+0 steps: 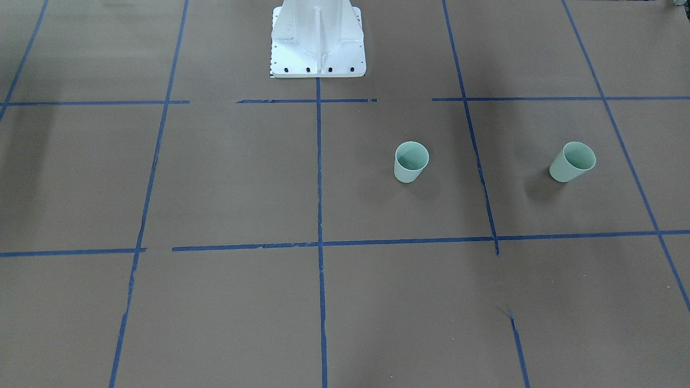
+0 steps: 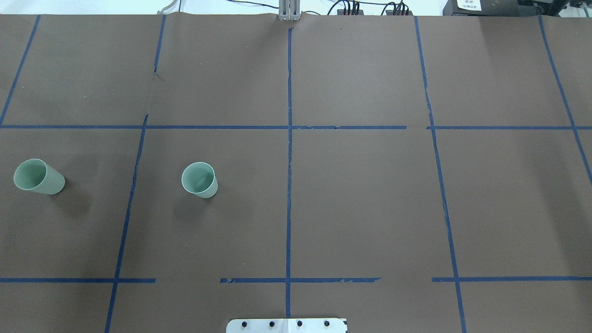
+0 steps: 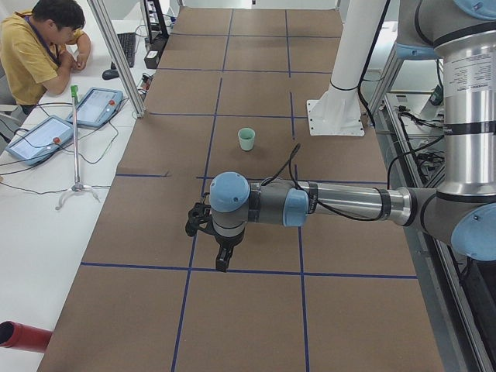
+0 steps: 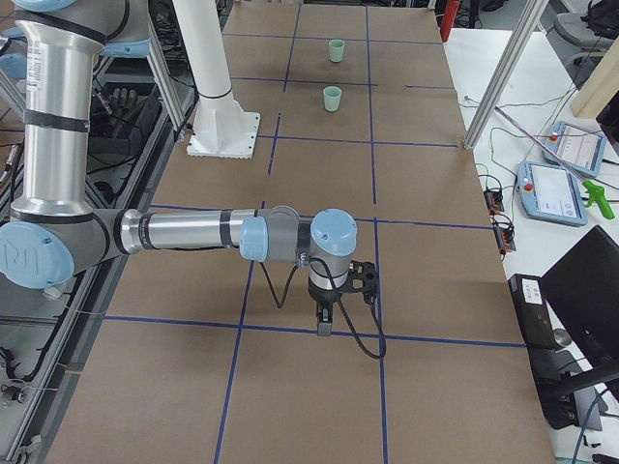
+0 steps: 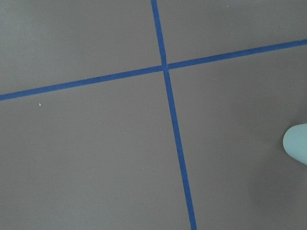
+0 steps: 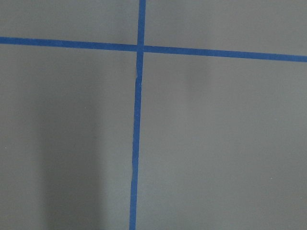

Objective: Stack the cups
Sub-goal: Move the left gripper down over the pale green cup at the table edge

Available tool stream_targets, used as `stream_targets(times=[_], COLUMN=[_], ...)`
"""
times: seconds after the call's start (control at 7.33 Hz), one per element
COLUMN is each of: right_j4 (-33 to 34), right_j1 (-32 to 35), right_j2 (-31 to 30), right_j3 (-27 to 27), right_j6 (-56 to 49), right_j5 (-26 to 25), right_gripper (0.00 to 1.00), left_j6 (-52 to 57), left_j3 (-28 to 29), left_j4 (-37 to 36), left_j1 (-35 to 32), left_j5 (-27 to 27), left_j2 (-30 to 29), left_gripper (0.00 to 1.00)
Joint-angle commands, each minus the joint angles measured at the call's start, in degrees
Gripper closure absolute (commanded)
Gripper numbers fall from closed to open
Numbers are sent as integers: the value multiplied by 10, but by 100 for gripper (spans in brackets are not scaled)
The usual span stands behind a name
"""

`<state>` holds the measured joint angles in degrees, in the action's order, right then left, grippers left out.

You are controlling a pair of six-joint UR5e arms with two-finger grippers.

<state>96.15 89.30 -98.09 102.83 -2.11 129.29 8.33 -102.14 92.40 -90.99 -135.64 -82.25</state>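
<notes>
Cups show plainly in the front-facing view: the inner cup (image 1: 411,161) and the outer cup (image 1: 571,161) both stand on their bases on the brown table (image 1: 215,178), mouths up and long axes vertical. They are well apart, with a blue tape line (image 1: 475,151) between them, and the white robot base (image 1: 318,43) stands beyond them. Overhead, the inner cup (image 2: 200,180) and outer cup (image 2: 39,176) sit in the robot's left half, rims upward; a label on a dark box (image 2: 481,7) past the table's far edge is too small to read. In the exterior left view the left gripper (image 3: 223,263) hangs fingers-down over the table, and the inner cup (image 3: 246,139) stands upright well beyond those fingers; whether they are spread or closed cannot be told. In the exterior right view the right gripper (image 4: 324,329) also points down, with the inner cup (image 4: 332,98) and outer cup (image 4: 336,50) upright far beyond its fingers; their spacing cannot be told either. The left wrist view shows crossed tape and a pale mint sliver (image 5: 297,146) at the right edge, and which cup it is cannot be told. The right wrist view shows crossed tape on brown.
</notes>
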Motion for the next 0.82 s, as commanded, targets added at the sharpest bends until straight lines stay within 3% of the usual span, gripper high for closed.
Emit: stream_targets(times=[0.0, 0.27, 0.41, 0.68], right_j4=[0, 0, 0, 0], right_j1=[0, 0, 0, 0], right_j2=[0, 0, 0, 0], right_j3=[0, 0, 0, 0], right_j6=[0, 0, 0, 0], right_j5=[0, 0, 0, 0], right_gripper=[0, 0, 0, 0], left_j6=[-121, -347, -437, -522], left_j3=[-1, 11, 25, 63], left_j4=[85, 240, 324, 407], left_j1=[48, 165, 219, 273], left_j5=[0, 9, 48, 75], left_j2=[2, 9, 23, 24], left_gripper=[0, 0, 0, 0])
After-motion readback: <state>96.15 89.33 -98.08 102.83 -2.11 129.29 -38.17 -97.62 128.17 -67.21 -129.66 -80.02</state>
